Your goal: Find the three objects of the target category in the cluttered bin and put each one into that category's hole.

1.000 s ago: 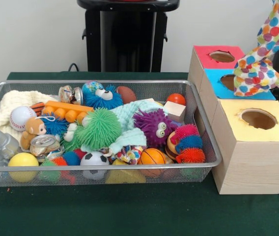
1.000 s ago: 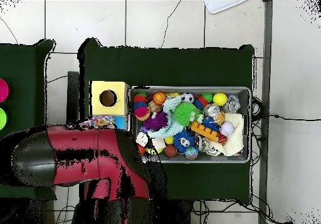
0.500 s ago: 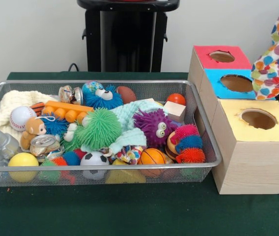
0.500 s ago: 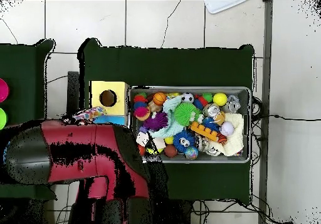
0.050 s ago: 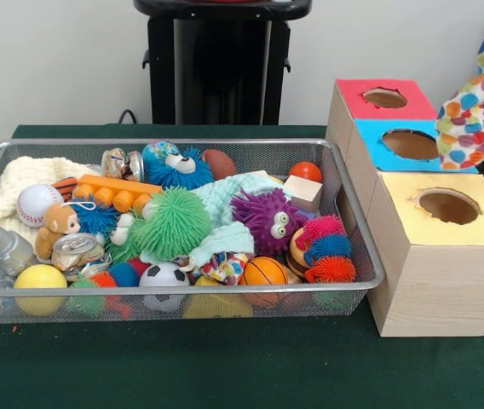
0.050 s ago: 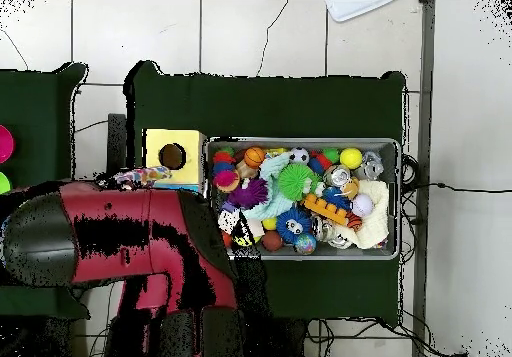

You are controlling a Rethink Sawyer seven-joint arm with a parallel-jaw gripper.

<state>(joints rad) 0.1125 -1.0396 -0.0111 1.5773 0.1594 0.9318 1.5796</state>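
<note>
Green-clothed table [image 5: 225, 366] bears the wire bin [image 5: 344, 281] beside three wooden boxes [image 5: 438, 281]

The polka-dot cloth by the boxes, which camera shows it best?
The front view: the polka-dot cloth hangs large at the right edge, beside the blue box. The overhead view shows only a small strip beside the arm.

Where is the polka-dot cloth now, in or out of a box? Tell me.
Out: the colourful polka-dot cloth hangs above the blue-topped wooden box, whose hole shows empty.
</note>
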